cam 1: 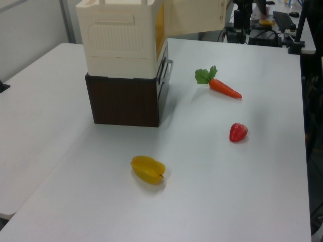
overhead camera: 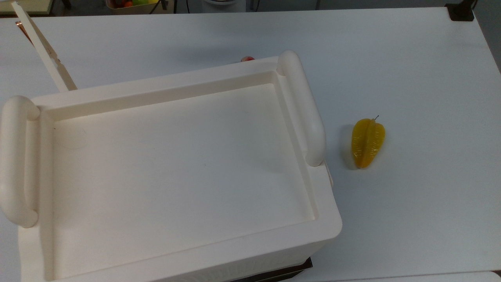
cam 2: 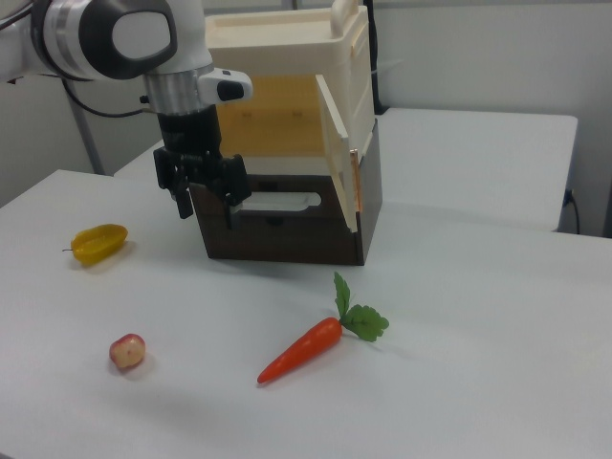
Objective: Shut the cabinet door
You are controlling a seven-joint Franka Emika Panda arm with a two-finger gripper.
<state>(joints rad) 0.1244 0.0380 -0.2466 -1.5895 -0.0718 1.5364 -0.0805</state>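
The broad white table point(overhead camera: 411, 70) carries everything, and the largest thing on it is the big cream plastic cabinet point(cam 1: 121, 40) with its recessed top and two rounded tubular handles, stacked on a dark brown wooden base point(cam 1: 123, 103), probably to lift its opening to a height the arm can work at. Its thin flat cream-white cabinet door point(cam 2: 339, 143) stands swung well out from the front, edge-on in the right view with a small copper-coloured fitting on its free edge, so the yellowish inside is exposed; in the top view it juts away toward the top view's upper left. The black two-finger claw point(cam 2: 204, 196) of the white robot arm hangs in front of the opening, at the right view's left, apart from the door, its fingers spread with nothing between them; judging by that, the push has not begun. Scattered loose, clear of the door's swing, lie an orange toy carrot with green leaves point(cam 2: 311, 344), a yellow ridged starfruit point(overhead camera: 367, 143) and a small red strawberry point(cam 1: 238, 132).
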